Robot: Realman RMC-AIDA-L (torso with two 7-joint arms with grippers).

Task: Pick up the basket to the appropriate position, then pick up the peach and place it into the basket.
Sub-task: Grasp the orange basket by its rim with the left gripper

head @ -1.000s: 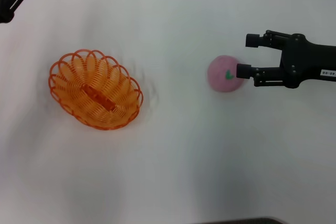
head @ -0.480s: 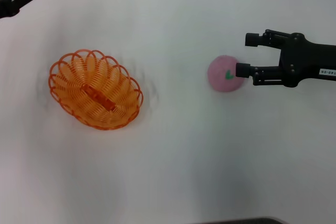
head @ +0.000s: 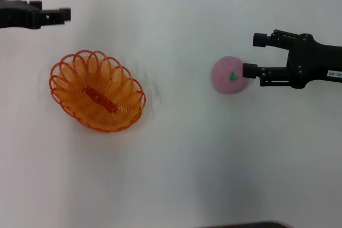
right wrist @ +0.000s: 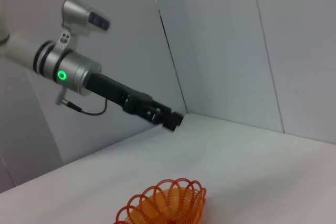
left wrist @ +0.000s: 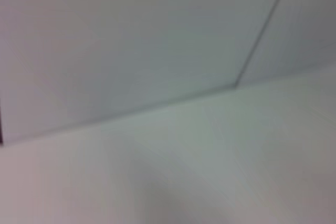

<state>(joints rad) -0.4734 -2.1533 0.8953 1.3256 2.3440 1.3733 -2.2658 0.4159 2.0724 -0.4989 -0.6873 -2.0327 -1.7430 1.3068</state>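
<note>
The orange wire basket (head: 97,91) sits on the white table at the left, and its rim also shows in the right wrist view (right wrist: 165,205). Right of the middle lies the pink peach (head: 228,75), its green mark facing up. My right gripper (head: 254,55) is open just to the peach's right. Its near fingertip (head: 248,71) overlaps the peach's right edge, and the other finger reaches past the far side. Beyond the basket's far left side, my left gripper (head: 63,14) hangs apart from it; the right wrist view shows that gripper (right wrist: 170,120) above the table.
The white table (head: 181,174) spreads between the basket and the peach. Grey wall panels (right wrist: 226,51) stand behind it. The left wrist view holds only the table surface (left wrist: 210,182) and the wall.
My left arm has swung from the top left corner rightward, now lying level beyond the basket. The right gripper, the peach and the basket have hardly shifted.
</note>
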